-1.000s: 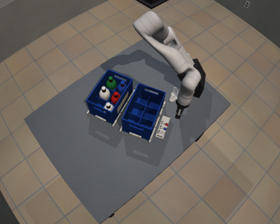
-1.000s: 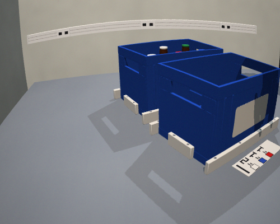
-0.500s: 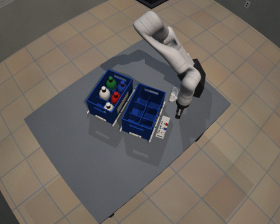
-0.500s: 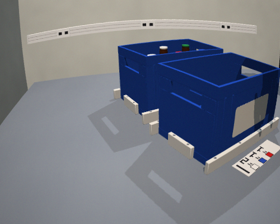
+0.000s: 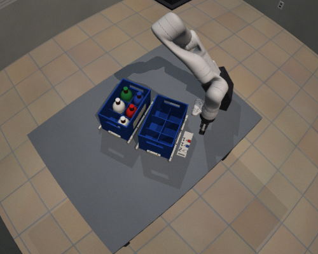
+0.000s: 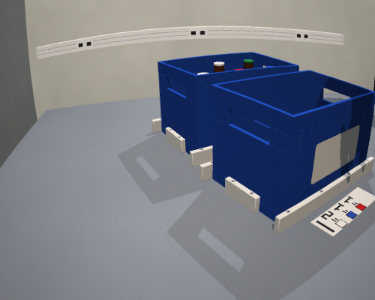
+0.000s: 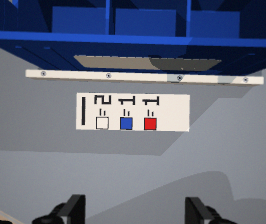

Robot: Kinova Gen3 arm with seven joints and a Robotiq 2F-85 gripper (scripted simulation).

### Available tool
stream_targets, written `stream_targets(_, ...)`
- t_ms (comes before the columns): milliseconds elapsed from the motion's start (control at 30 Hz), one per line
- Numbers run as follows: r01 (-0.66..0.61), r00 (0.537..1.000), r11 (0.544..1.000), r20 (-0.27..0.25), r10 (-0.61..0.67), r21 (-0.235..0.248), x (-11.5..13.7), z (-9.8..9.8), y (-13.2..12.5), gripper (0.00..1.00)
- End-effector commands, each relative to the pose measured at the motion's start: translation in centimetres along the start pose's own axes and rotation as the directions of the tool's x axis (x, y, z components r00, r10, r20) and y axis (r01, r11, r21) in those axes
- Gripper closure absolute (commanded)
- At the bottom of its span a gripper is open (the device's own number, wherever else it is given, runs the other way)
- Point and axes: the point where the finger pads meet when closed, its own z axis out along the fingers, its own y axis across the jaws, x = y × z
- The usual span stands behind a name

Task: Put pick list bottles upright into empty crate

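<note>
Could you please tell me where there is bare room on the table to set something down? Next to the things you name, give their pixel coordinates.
The broadest open stretch is the table's (image 5: 85,178) near-left part, between the crates' shadows and its lower-left edges. Another patch lies right of the pick list (image 5: 185,144), toward the table's right corner, below the arm. It is crowded between the bottle crate (image 5: 114,127) and the empty crate (image 5: 154,146).

blue crate (image 5: 163,144) (image 6: 250,161) (image 7: 134,39), upright, bottle-free, beside bottle-filled crate (image 5: 115,128) (image 6: 178,109)

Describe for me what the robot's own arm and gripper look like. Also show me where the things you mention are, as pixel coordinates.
The smooth, rounded off-white arm (image 5: 193,60) has thin dark seam lines between its segments and a black base plate (image 5: 229,83) behind it. The dark gripper (image 5: 202,133) (image 7: 135,200) has two blocky, dark grey fingertips. I can't make out any cables or lettering.
</note>
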Motion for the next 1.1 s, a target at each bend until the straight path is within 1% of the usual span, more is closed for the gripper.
stream_targets(0,-0.066,0.998,0.998,0.001,0.066,0.001,0.9,-0.3,-0.1,0.33)
stream_targets(100,-0.165,0.986,0.986,0.001,0.165,0.001,2.4,-0.5,-0.2,0.33)
stream_targets(167,-0.165,0.986,0.986,0.001,0.165,0.001,2.4,-0.5,-0.2,0.33)
stream_targets(300,-0.295,0.956,0.956,0.001,0.295,0.001,4.4,-0.9,-0.2,0.33)
stream_targets(467,-0.449,0.893,0.893,0.001,0.449,0.001,6.8,-1.4,-0.4,0.33)
stream_targets(667,-0.618,0.786,0.786,0.001,0.618,0.001,9.8,-1.9,-0.5,0.33)
stream_targets(733,-0.618,0.786,0.786,0.001,0.618,0.001,9.8,-1.9,-0.5,0.33)
stream_targets(900,-0.74,0.673,0.673,0.001,0.74,0.0,12.2,-2.4,-0.6,0.33)
stream_targets(1067,-0.841,0.541,0.541,0.001,0.841,0.0,14.7,-2.8,-0.7,0.33)
